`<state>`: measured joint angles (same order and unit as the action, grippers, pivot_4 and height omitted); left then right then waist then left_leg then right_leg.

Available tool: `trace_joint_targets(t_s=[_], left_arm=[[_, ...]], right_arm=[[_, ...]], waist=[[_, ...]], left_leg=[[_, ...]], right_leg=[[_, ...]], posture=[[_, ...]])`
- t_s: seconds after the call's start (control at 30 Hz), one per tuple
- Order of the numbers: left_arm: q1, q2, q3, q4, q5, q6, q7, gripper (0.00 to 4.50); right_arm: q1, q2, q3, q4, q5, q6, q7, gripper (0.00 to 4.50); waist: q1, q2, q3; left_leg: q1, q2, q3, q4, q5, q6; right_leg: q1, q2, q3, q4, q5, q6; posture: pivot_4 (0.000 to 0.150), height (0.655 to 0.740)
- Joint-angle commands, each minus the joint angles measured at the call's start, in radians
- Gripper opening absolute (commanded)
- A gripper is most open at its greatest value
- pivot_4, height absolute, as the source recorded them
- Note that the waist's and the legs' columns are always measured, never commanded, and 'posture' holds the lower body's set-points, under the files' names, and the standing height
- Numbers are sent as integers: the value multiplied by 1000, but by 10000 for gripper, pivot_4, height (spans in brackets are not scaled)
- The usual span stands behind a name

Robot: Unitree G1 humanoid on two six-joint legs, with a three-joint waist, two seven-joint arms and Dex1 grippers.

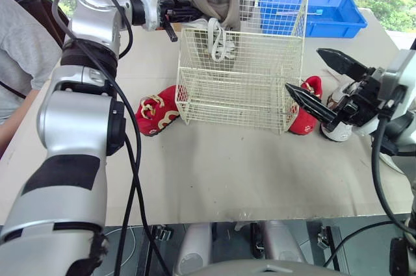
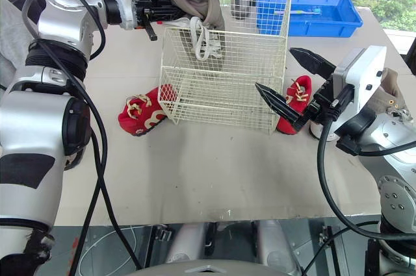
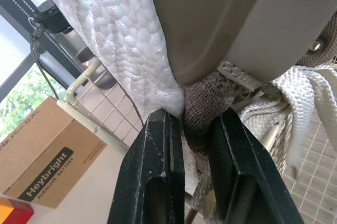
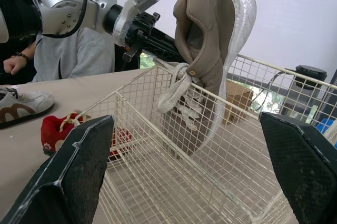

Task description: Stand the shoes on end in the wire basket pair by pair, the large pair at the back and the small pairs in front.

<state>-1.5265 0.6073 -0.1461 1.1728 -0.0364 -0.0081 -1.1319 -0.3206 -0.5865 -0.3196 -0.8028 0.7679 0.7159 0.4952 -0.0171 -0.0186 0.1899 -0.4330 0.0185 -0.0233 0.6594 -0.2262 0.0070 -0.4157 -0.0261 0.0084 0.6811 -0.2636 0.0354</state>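
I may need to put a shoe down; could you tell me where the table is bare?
The strip of table in front of the wire basket, up to the near edge, is bare. Crowded: the basket's right side, with a red shoe, a pale shoe and the open right tool; a second red shoe lies at its left.

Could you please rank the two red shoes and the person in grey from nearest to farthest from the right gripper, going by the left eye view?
1. The right red shoe, just beside the right gripper, at the right end of the wire basket.
2. The left red shoe, across the basket at its left end.
3. The person in grey, beyond that, at the far left.
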Motion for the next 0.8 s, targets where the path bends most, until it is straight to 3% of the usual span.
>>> trace_joint_targets(t_s=[0.03, 0.23, 0.3, 0.47, 0.57, 0.67, 0.8], left_arm=[[-21, 24, 30, -29, 12, 18, -17, 8955], [-25, 74, 57, -62, 21, 72, -25, 38447], [-25, 96, 65, -84, 18, 91, -24, 44229], [-2, 151, 153, -223, -81, 232, -69, 44229], [169, 143, 343, -607, -404, 631, -128, 44229], [387, 71, 483, -981, -642, 929, 27, 44229], [673, -91, 519, -1389, -859, 1091, 237, 44229]], right_arm=[[-25, -17, 8, 4, 14, -23, -13, 42584], [-25, -29, 18, 16, 21, -25, -18, 42584], [-21, -33, 16, 21, 24, -27, -16, 42584], [-21, -52, 19, 57, -12, -14, -47, 42584], [-8, -97, 29, 86, -79, 18, -81, 42584], [24, -132, -25, 103, -61, 33, -70, 42584], [70, -221, -119, 193, -57, 141, -82, 42584]], waist=[[-1, 0, 0], [-1, 0, 0], [-2, 0, 0], [3, 0, 0], [2, 0, 0], [0, 1, 0], [11, -1, 0]], left_leg=[[0, 0, 0, 0, 0, 0], [1, 0, 0, 0, 0, 0], [1, 0, 0, 0, 0, 0], [0, 0, 0, 1, 0, 0], [0, 3, -1, 3, 0, 0], [1, 4, -3, 5, 1, -2], [1, 3, -4, 10, 2, -4]], right_leg=[[0, 0, 0, 0, 0, 0], [0, 0, 0, 1, 0, 0], [0, 0, 0, 1, 0, 0], [0, 0, 0, 1, 0, 0], [1, -2, 1, 1, 0, 0], [3, -4, 2, 2, -1, 1], [4, -6, 5, 8, -1, 1]], posture=[[1500, 7400], [1500, 7400], [1500, 7400], [1500, 7400], [1500, 7400], [1500, 7400], [1500, 7400]])
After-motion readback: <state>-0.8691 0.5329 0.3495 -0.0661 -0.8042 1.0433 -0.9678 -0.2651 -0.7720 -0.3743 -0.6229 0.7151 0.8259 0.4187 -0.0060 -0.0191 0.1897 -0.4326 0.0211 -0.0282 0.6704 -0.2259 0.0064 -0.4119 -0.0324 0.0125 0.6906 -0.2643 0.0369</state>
